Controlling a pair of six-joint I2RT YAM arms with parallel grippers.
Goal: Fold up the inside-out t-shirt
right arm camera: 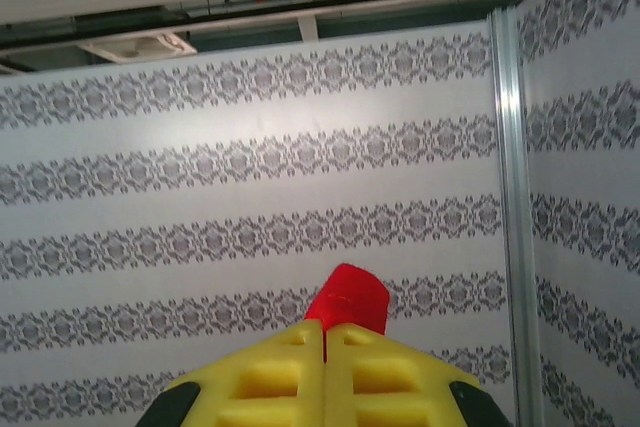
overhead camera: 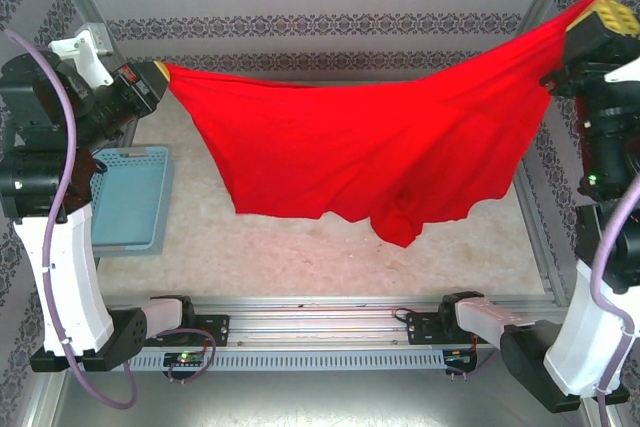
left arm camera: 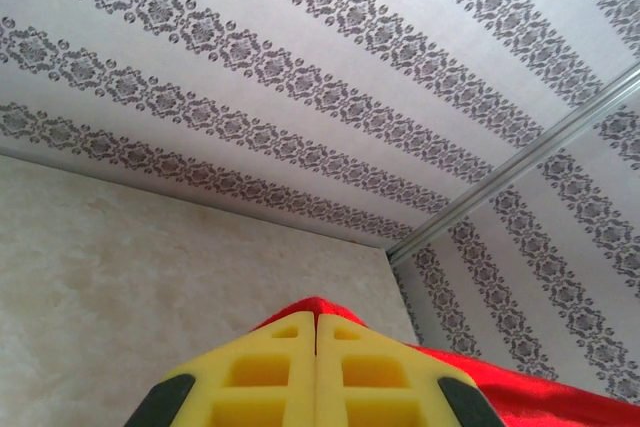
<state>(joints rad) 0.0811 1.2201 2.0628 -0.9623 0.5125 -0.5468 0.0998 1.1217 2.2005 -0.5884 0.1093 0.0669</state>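
Left gripper clamping shut on one end of red t-shirt, right gripper pinching the other end. Shirt hanging stretched between both grippers, middle sagging below them. Light blue mesh basket sitting below left gripper.

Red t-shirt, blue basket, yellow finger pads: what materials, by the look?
T-shirt: soft matte cloth, probably cotton knit; it sags in loose folds. Basket: light blue moulded plastic, apparently; mesh holes along rim. Finger pads: yellow, matte, maybe foam or printed plastic; recessed pockets.
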